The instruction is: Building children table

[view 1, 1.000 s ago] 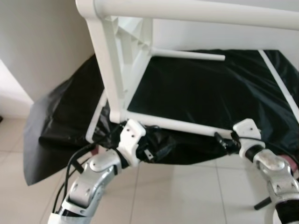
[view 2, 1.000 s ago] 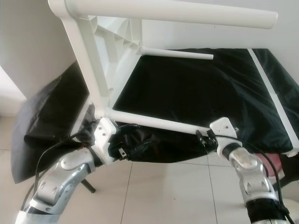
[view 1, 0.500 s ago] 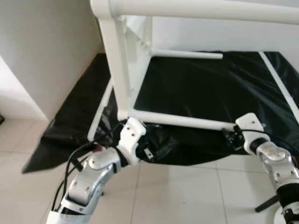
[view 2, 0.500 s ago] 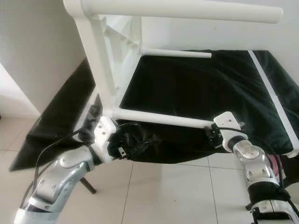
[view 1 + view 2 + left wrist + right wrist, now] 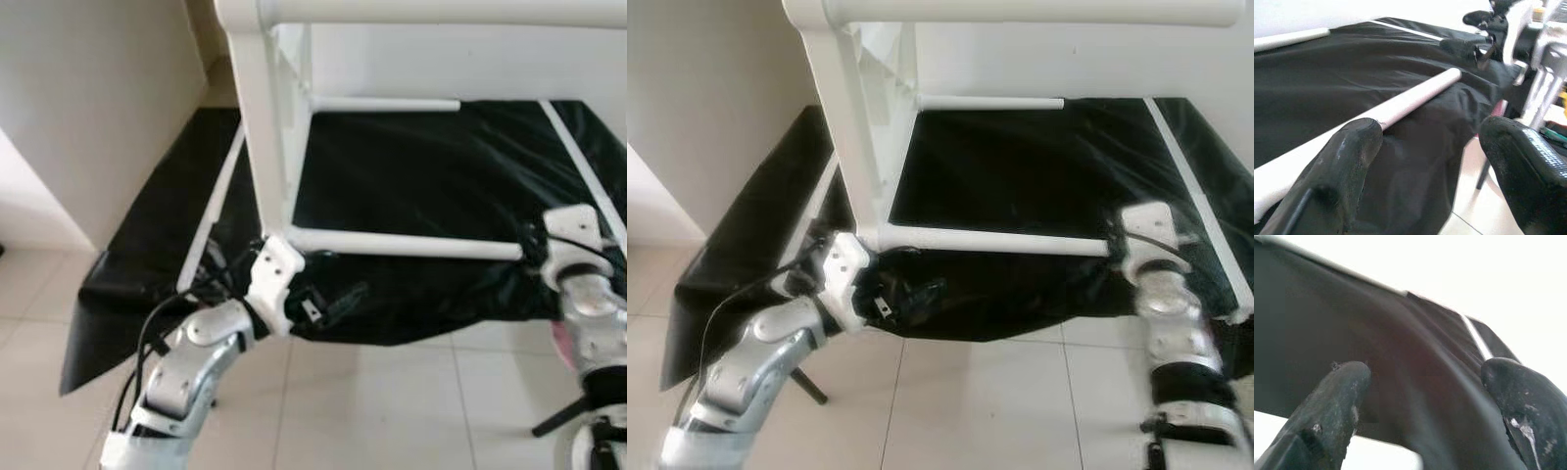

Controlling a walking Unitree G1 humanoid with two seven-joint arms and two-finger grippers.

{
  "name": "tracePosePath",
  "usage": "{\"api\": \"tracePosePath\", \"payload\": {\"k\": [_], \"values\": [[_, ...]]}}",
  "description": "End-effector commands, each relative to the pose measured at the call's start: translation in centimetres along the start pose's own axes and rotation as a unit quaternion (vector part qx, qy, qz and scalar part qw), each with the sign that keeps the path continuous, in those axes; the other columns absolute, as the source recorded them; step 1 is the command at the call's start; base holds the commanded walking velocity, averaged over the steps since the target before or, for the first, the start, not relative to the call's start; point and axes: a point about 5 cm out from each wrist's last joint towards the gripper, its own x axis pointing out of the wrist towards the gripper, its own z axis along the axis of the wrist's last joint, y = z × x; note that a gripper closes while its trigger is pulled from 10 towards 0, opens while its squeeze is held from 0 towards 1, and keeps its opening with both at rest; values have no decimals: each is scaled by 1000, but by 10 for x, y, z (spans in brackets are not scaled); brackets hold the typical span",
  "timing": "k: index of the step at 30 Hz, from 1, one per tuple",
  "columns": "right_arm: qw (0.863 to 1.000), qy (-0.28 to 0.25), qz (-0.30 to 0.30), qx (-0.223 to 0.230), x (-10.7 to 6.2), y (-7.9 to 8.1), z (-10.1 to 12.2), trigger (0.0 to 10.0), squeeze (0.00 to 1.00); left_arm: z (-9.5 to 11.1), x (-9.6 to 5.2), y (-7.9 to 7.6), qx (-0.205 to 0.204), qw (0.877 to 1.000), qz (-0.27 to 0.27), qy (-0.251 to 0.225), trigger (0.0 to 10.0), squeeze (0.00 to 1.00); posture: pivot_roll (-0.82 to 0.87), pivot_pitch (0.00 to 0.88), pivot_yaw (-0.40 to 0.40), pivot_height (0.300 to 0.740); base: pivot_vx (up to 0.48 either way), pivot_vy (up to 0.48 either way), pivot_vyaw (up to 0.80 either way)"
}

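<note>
Children's table (image 5: 269, 127), white plastic, is lying tipped on its side on a black sheet (image 5: 411, 186), legs sticking out sideways.

Left eye view: three legs are looking fitted, the near lower leg (image 5: 402, 244), a far leg (image 5: 387, 103) and a top leg (image 5: 431, 12) crossing the frame's upper edge. I'm judging the build mostly done; standing it upright is probably what's left. My left gripper (image 5: 294, 294) is sitting just under the table's corner joint, and my right gripper (image 5: 537, 247) is hovering at the free tip of the near lower leg.

Right eye view: a grey wall (image 5: 715, 108) is closing in on my left, tiled floor (image 5: 970, 401) is lying open in front, and the sheet's front edge is drooping toward the floor. A thin dark stand foot (image 5: 808, 387) is poking out by my left arm, so I'm watching that.

Left wrist view: my left fingers (image 5: 1347, 161) are spread apart, the near lower leg running past one of them, not pinched.

Right wrist view: my right fingers (image 5: 1332, 401) are spread too, gripping nothing, dark sheet blurring behind.
</note>
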Motion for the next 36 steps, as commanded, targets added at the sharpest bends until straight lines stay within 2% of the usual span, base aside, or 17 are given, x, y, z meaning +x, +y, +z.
{"api": "tracePosePath", "payload": {"k": [1, 4, 6, 8, 9, 10, 12, 14, 18, 21, 24, 25, 26, 28, 30, 32, 36], "values": [[998, -52, 18, 20, -11, 19, 15, 10000, 0, 1, 1, 12, -3, 999, 33, -4, 10000, 0, 11, 0, 32, 740, 0, 0, 0], [997, -67, 21, 22, -15, 27, 20, 10000, 0, 3, 3, 13, -5, 999, 32, -9, 10000, 0, 11, 0, 32, 740, 0, 0, 0], [996, -93, 6, 10, -21, 32, 27, 10000, 0, 4, 7, 15, -10, 999, 38, -12, 10000, 0, 8, 0, 29, 740, 0, 0, 0], [990, -142, -15, -20, -28, 43, 43, 10000, 0, 2, 16, 23, -36, 998, 59, -10, 10000, 0, 3, 0, 30, 740, 0, 0, 0], [990, -142, -15, -20, -28, 43, 43, 10000, 0, 2, 16, 23, -36, 998, 59, -10, 10000, 0, 3, 0, 30, 740, 0, 0, 0], [980, -187, -43, -53, -32, 54, 61, 10000, 0, -5, 26, 32, -53, 995, 88, 7, 10000, 0, -13, 0, 40, 740, 0, 0, 0], [975, -208, -51, -60, -33, 59, 70, 10000, 0, -7, 30, 35, -54, 994, 99, 13, 10000, 0, -13, 0, 40, 740, 0, 0, 0], [963, -250, -73, -67, -33, 64, 90, 10000, 0, -10, 37, 39, -64, 992, 106, 22, 10000, 0, -18, 0, 45, 740, 0, 0, 0], [933, -314, -134, -110, -27, 62, 124, 10000, 0, -13, 47, 43, -74, 991, 106, 29, 10000, 0, -21, 0, 51, 740, 0, 0, 0], [929, -320, -146, -113, -24, 60, 130, 10000, 0, -14, 49, 44, -75, 990, 112, 34, 10000, 0, -18, 0, 50, 740, 0, 0, 0], [910, -350, -177, -135, -10, 54, 155, 10000, 0, -20, 57, 52, -90, 984, 141, 54, 10000, 0, -15, 0, 50, 740, 0, 0, 0], [910, -350, -177, -135, -10, 54, 155, 10000, 0, -20, 57, 52, -90, 984, 141, 54, 10000, 0, -15, 0, 50, 740, 0, 0, 0], [894, -372, -194, -154, 1, 49, 176, 10000, 0, -25, 64, 59, -120, 976, 169, 66, 10000, 0, -12, 0, 48, 740, 0, 0, 0], [894, -372, -194, -154, 1, 49, 176, 10000, 0, -25, 64, 59, -120, 976, 169, 66, 10000, 0, -12, 0, 48, 740, 0, 0, 0], [884, -389, -198, -167, 8, 46, 190, 10000, 0, -25, 72, 63, -135, 970, 189, 69, 10000, 0, -6, 0, 42, 740, 0, 0, 0], [884, -389, -198, -167, 8, 46, 190, 10000, 0, -25, 72, 63, -135, 970, 189, 69, 10000, 0, -6, 0, 42, 740, 0, 0, 0], [872, -401, -207, -191, 13, 42, 204, 10000, 0, -16, 85, 69, -141, 965, 211, 62, 10000, 0, -9, 0, 45, 740, 0, 0, 0]]}}
